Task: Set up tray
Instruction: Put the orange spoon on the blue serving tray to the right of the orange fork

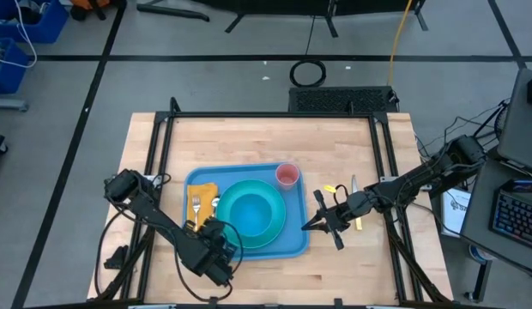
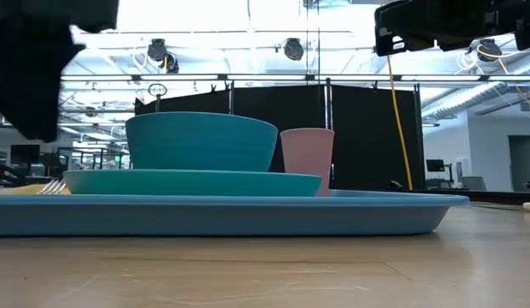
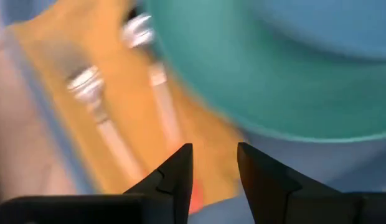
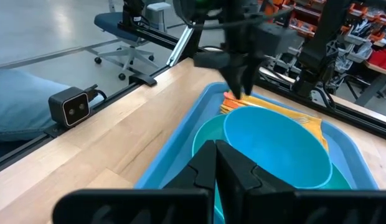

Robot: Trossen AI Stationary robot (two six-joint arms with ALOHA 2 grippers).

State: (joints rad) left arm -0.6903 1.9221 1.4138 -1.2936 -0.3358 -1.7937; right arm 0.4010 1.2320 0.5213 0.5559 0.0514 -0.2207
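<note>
The light-blue tray (image 1: pixel 293 240) lies mid-table. On it a teal plate (image 1: pixel 268 233) carries a blue bowl (image 1: pixel 249 210), with a pink cup (image 1: pixel 287 175) at the tray's far right corner. An orange napkin (image 1: pixel 202 196) at the tray's left end bears two pale-handled pieces of cutlery (image 3: pixel 99 118) (image 3: pixel 159 81). My left gripper (image 3: pixel 215 152) hangs open above the napkin's near end, pointing steeply down, with nothing between its fingers. My right gripper (image 1: pixel 313 225) stays shut above the tray's right edge.
A yellow-handled knife (image 1: pixel 355 206) and a small yellow piece (image 1: pixel 330 189) lie on the wood right of the tray, beside my right arm. Bare tabletop stretches beyond the tray's far edge. A black frame (image 1: pixel 275 116) borders the table.
</note>
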